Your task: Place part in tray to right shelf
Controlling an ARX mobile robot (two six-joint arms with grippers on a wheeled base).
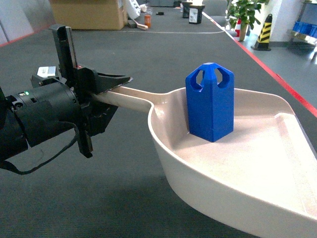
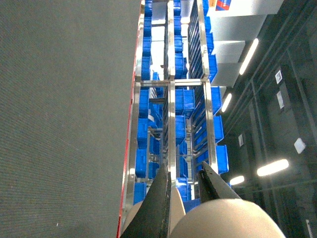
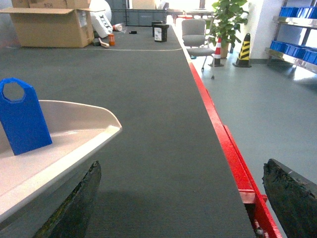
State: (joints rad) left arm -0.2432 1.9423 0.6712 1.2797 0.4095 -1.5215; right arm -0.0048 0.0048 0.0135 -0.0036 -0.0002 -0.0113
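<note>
The left claw (image 1: 106, 94) is clamping the tray (image 1: 257, 196) handle at nine o'clock; tilting risks toppling the upright part (image 1: 210, 101).

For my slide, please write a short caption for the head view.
Left gripper holds the handle of the beige tray above a dark table top, with the blue part standing upright inside.

No legible text, labels, brands or numbers on anything in view.
</note>
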